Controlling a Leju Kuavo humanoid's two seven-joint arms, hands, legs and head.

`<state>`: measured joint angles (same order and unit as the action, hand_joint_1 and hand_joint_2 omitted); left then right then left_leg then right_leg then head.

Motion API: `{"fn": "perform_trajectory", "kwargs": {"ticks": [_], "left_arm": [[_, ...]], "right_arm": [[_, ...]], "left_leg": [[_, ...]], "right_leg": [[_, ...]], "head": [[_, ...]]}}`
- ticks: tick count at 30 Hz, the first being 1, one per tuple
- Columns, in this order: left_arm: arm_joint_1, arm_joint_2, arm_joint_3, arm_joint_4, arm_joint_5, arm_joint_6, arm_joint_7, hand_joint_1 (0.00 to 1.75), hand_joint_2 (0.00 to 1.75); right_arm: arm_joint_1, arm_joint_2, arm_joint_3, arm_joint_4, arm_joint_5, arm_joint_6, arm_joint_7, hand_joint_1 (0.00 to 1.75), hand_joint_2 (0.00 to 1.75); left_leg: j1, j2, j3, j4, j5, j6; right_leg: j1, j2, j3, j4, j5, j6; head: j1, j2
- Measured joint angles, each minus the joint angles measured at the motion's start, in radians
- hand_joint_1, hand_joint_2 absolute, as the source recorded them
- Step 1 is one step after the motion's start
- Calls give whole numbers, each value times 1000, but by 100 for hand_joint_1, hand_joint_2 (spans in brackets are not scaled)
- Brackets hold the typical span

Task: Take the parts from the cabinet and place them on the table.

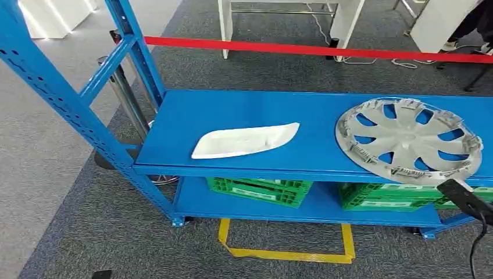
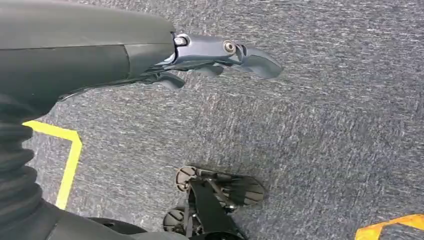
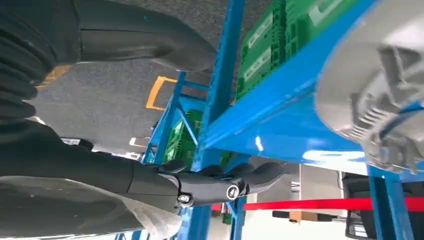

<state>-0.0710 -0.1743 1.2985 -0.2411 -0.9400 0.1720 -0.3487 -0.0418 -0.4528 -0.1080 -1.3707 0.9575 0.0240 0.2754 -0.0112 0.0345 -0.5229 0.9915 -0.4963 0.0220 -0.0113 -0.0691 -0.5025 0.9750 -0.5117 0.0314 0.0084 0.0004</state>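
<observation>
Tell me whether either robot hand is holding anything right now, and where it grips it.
Nothing is held. The left robot hand hangs over the carpet, and the right robot hand reaches toward the hubcap, not yet touching it.

Hubcap point(image 1: 408, 140) (grey) and white trim point(image 1: 245, 140) shelved.

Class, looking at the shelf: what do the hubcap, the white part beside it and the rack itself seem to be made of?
Hubcap: probably moulded plastic, matte silver-grey, with clip tabs around its rim. White part: likely thin plastic, smooth and slightly glossy; unclear. Rack: seemingly metal painted glossy blue, with perforated uprights.
</observation>
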Motion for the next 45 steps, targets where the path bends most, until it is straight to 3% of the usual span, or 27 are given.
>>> {"fn": "perform_trajectory", "kwargs": {"ticks": [7, 14, 22, 25, 37, 45], "left_arm": [[-3, 0, 0, 0, -3, -4, 2, 0, 175], [-3, 1, 0, 0, -4, -6, 5, 0, 175], [-3, 5, 0, 0, -4, -9, 6, 0, 175], [-4, 6, 0, 0, -4, -11, 7, 0, 175], [-4, 6, 0, 0, -3, -12, 7, 0, 175], [-2, 6, 0, 0, 4, -11, 7, 0, 175]], "right_arm": [[-121, -15, 72, 95, 12, 24, 3, 0, 175], [-171, -18, 115, 141, 16, 35, 1, 0, 175], [-245, -28, 219, 198, -85, 174, -59, 0, 175], [-270, -42, 257, 211, -96, 192, -67, 0, 175], [-310, -94, 380, 207, -111, 228, -70, 0, 175], [-282, -151, 445, 101, -127, 286, -67, 0, 175]], "left_leg": [[0, 0, 0, 0, 0, 0], [0, 0, -1, 0, 0, 0], [0, 0, 0, 0, 1, 0], [0, 0, 0, 0, 1, 0], [0, 0, 0, 0, 2, 0], [0, 0, -1, 1, 2, 0]], "right_leg": [[0, -1, 0, 0, 0, 0], [0, 0, 0, 0, 0, 0], [0, 0, 0, 0, 0, 0], [0, 0, 0, 0, 1, 0], [0, 0, 0, 0, 2, 0], [0, -1, -1, 0, 2, 0]], "head": [[0, 0], [1, 0], [1, 0], [0, 0], [1, 0], [1, 0]]}}
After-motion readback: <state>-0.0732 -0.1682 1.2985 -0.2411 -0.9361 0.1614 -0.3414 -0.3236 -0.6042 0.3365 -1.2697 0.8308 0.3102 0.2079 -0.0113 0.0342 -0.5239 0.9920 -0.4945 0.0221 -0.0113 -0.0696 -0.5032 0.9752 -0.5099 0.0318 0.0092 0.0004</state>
